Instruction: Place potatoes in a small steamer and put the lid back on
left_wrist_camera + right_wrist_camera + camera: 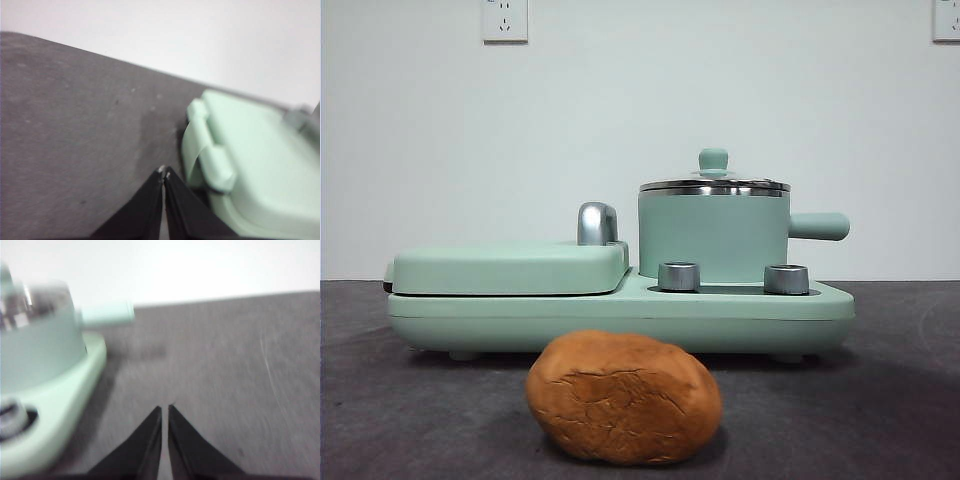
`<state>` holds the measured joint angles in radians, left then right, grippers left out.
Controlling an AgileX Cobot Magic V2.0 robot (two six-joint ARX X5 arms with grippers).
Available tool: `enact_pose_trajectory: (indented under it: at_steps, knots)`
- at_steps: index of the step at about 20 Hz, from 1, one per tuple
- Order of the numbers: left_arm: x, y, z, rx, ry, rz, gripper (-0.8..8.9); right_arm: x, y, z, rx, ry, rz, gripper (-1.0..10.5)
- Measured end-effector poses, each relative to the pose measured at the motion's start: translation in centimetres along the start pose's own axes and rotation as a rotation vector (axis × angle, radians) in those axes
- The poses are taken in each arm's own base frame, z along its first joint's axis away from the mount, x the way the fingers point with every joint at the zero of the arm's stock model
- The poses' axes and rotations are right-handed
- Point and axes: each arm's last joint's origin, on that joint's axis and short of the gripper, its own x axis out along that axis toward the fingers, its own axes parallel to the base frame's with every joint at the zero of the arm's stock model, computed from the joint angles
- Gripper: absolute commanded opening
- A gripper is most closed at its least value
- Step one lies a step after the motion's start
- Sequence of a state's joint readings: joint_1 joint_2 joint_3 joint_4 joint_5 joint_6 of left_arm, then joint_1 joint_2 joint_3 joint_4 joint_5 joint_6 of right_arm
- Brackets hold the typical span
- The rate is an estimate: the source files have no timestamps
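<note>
An orange-brown, cracked oval potato point(624, 398) lies on the grey table point(880, 400) before the mint-green cylindrical steamer pot point(713, 237), its glass lid point(714, 183) on. Left gripper point(164, 173) and right gripper point(165, 409) hover empty, jaws nearly closed.

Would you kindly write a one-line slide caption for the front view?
Potato on the dark table before the mint cooker; pot with lid on.
</note>
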<state>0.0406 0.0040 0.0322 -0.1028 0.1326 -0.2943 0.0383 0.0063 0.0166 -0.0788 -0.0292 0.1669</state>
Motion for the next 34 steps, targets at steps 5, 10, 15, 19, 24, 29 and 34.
enact_pose_trajectory:
  at_steps: [5,10,15,19,24,29,34]
  knots:
    - [-0.1,-0.3,1.1,-0.095,-0.108,-0.04,0.06,-0.2,0.3,1.9,0.049,-0.193,0.044,0.1]
    - [-0.6,-1.0,3.0,-0.201,-0.155,-0.072,0.09,-0.9,0.8,4.0,0.141,-0.2,0.098,0.1]
    - [-2.5,-3.1,8.4,-0.198,-0.118,-0.108,0.09,-2.7,1.6,8.4,0.174,-0.124,0.084,0.1]
    - [-3.2,-4.4,11.8,-0.061,-0.04,-0.151,0.09,-3.0,2.2,11.0,0.124,-0.058,0.111,0.1]
    - [-2.6,-5.5,14.5,0.111,0.091,-0.225,0.08,-1.8,2.9,12.7,-0.01,0.02,0.252,0.1]
    - [-1.1,-5.9,15.2,0.247,0.212,-0.351,0.06,0.0,3.3,12.8,-0.123,0.114,0.4,0.1]
    - [0.7,-5.9,14.5,0.409,0.28,-0.441,0.07,1.4,3.5,11.8,-0.281,0.194,0.47,0.1]
